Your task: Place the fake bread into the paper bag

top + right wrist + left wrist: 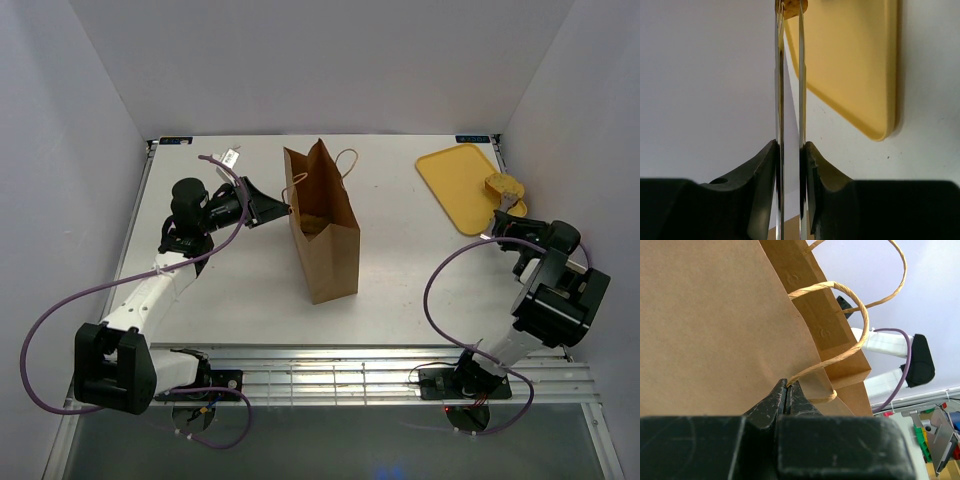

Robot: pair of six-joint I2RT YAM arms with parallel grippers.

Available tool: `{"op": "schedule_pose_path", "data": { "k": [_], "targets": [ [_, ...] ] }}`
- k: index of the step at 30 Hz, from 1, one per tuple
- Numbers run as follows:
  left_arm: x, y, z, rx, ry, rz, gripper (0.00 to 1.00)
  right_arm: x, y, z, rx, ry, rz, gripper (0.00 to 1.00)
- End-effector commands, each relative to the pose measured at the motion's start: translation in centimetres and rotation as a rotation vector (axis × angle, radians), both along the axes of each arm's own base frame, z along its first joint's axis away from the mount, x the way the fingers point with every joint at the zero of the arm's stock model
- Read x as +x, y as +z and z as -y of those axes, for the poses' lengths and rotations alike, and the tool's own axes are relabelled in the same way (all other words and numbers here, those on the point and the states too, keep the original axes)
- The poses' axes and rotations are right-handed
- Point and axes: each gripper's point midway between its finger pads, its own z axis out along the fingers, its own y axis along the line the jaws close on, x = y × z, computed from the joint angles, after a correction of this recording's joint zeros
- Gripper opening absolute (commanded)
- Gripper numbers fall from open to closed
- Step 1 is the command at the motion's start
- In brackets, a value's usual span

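Note:
The brown paper bag (pixel 325 235) stands upright and open in the middle of the table. My left gripper (pixel 283 208) is shut on its twisted paper handle (pixel 840 287) at the bag's near rim (pixel 790 385). My right gripper (pixel 512 224) is shut on a pair of metal tongs (pixel 779 75). The tong tips pinch a golden-brown piece of fake bread (pixel 503 186) over the yellow tray; only its edge shows at the top of the right wrist view (pixel 793 6). Something golden-brown lies inside the bag (pixel 312 222).
The yellow tray (pixel 455 178) lies at the back right, its corner under the tongs in the right wrist view (pixel 855 65). White walls close in the table on three sides. A metal rail runs along the near edge (pixel 330 370).

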Motion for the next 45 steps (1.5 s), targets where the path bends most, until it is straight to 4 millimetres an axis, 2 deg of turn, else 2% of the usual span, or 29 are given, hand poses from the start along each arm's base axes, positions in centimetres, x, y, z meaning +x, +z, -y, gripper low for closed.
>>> {"op": "schedule_pose_path", "data": {
  "k": [1, 8, 11, 13, 15, 17, 18, 20, 21, 22, 28, 37, 39, 45],
  "targets": [
    [-0.3, 0.6, 0.0, -0.001, 0.006, 0.013, 0.00, 0.1, 4.3, -0.1, -0.090, 0.019, 0.125, 0.08],
    [-0.6, 0.8, -0.1, -0.008, 0.016, 0.011, 0.00, -1.2, 7.4, -2.4, -0.117, 0.101, 0.208, 0.08],
    [-0.7, 0.4, -0.1, -0.010, 0.018, -0.007, 0.00, -2.0, 9.2, -4.5, -0.147, 0.179, 0.260, 0.08],
    [-0.7, 0.1, -0.1, -0.011, 0.020, -0.020, 0.00, -2.7, 10.7, -6.4, -0.169, 0.247, 0.304, 0.08],
    [-0.8, 0.1, -0.1, -0.013, 0.020, -0.026, 0.00, -3.3, 11.4, -8.5, -0.185, 0.321, 0.323, 0.08],
    [-0.9, -0.1, -0.2, -0.016, 0.020, -0.037, 0.00, -4.2, 12.8, -10.0, -0.221, 0.367, 0.360, 0.08],
    [-1.0, 0.0, -0.2, -0.018, 0.019, -0.038, 0.00, -4.7, 12.7, -11.0, -0.234, 0.405, 0.355, 0.08],
    [-1.2, 0.1, -0.2, -0.024, 0.016, -0.045, 0.00, -5.9, 14.3, -12.3, -0.287, 0.434, 0.399, 0.08],
    [-1.2, 0.1, -0.1, -0.025, 0.013, -0.049, 0.00, -6.5, 14.1, -13.2, -0.284, 0.458, 0.379, 0.08],
    [-1.3, 0.0, -0.1, -0.025, 0.012, -0.053, 0.00, -7.4, 15.1, -13.8, -0.338, 0.471, 0.412, 0.08],
    [-1.6, -0.4, -0.2, -0.030, 0.015, -0.082, 0.00, -11.7, 16.7, -17.4, -0.433, 0.540, 0.460, 0.08],
    [-2.1, -1.0, -0.4, -0.031, 0.024, -0.097, 0.00, -16.5, 22.1, -20.3, -0.685, 0.661, 0.646, 0.08],
    [-2.1, -1.0, -0.3, -0.030, 0.018, -0.099, 0.00, -17.2, 22.7, -20.8, -0.714, 0.678, 0.670, 0.08],
    [-1.9, -1.6, -0.2, -0.024, 0.013, -0.120, 0.00, -19.2, 26.7, -22.0, -0.777, 0.709, 0.786, 0.08]
  ]
}}
